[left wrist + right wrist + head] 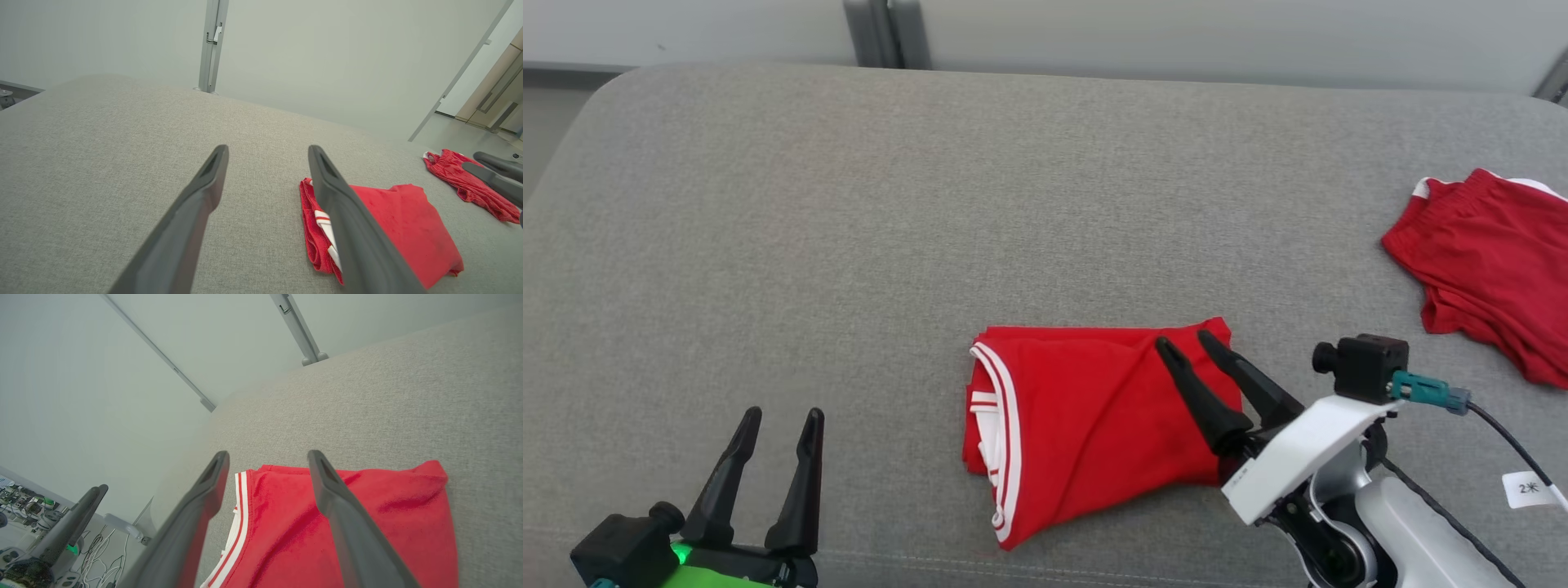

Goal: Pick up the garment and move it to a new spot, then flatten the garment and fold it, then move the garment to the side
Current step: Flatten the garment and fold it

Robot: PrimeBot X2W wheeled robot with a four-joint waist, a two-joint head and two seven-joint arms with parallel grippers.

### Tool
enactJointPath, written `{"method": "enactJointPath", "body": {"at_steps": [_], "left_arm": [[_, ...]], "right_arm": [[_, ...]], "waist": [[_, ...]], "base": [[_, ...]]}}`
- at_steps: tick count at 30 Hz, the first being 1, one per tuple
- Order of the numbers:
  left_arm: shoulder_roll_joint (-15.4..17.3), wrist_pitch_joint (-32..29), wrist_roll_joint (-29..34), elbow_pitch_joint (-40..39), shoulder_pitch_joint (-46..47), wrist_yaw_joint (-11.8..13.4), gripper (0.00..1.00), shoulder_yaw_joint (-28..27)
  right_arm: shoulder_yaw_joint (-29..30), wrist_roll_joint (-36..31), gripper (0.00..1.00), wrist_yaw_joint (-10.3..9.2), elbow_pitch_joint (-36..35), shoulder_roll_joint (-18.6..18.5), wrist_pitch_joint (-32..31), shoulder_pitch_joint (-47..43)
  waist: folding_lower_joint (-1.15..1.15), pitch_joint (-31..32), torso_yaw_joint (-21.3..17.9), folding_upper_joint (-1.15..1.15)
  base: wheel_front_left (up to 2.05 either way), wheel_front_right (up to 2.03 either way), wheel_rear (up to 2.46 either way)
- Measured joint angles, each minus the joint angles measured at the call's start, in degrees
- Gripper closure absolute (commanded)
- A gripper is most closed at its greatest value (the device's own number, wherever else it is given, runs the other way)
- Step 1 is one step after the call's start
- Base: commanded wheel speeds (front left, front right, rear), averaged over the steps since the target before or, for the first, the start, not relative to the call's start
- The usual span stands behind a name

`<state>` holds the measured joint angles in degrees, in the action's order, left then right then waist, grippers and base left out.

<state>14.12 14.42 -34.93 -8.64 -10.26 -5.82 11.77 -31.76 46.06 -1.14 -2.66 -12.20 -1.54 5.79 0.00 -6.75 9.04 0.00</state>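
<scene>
A red garment with white striped trim [1086, 416] lies folded into a compact rectangle on the grey cushion [849, 245], near its front edge. My right gripper [1186, 340] is open, its two dark fingers over the garment's right part with nothing pinched between them. In the right wrist view the garment [359, 526] spreads beneath the open right gripper [267, 455]. My left gripper [783, 413] stands open at the lower left, well clear of the cloth. The left wrist view has the folded garment [400, 228] to the right of the open left gripper [267, 149].
A second, darker red garment [1494, 261] lies crumpled at the cushion's right edge, seen too as red shorts [470, 183] in the left wrist view. A pale wall [1176, 33] with a metal post [886, 33] runs behind. A cable with a white tag [1529, 488] hangs off my right wrist.
</scene>
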Motion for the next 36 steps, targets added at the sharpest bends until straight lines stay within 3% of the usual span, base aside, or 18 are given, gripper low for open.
{"method": "enactJointPath", "body": {"at_steps": [6, 13, 18, 24, 36], "left_arm": [[0.0, 0.0, 0.0, -0.3, -0.3, -0.3, 0.0, 1.5], [0.2, 0.0, 0.7, 0.0, -0.4, -0.3, 0.0, 1.9], [-0.2, -0.8, 0.5, 2.4, -0.4, -0.5, 0.0, 4.9], [-3.0, -3.4, -3.9, 6.3, -0.2, -1.1, 0.0, 8.8], [-3.6, -5.2, -7.2, 12.0, 6.3, -1.2, 0.0, 9.1]], "right_arm": [[3.4, -0.3, 0.0, -2.47, -0.7, -2.0, 3.3, -3.5], [6.5, -5.9, 0.0, -4.39, -0.3, -6.2, 7.9, -5.6], [7.7, -6.1, 0.0, -4.54, 0.2, -5.9, 9.7, -8.5], [8.3, -5.2, 0.0, -4.6, 0.0, -5.7, 10.6, -9.9], [7.7, -5.2, 0.0, -4.6, -1.7, -5.4, 11.1, -9.9]], "waist": [[0.0, 0.4, -3.5, 0.0], [0.0, 0.6, -7.3, 0.0], [0.0, 0.9, -9.5, 0.0], [0.0, 0.6, -10.3, 0.0], [0.0, -1.1, -12.6, 0.0]], "base": [[0.0, 0.0, 0.0], [0.0, 0.0, 0.0], [0.0, 0.0, 0.0], [0.0, 0.0, 0.0], [0.0, 0.0, 0.0]]}}
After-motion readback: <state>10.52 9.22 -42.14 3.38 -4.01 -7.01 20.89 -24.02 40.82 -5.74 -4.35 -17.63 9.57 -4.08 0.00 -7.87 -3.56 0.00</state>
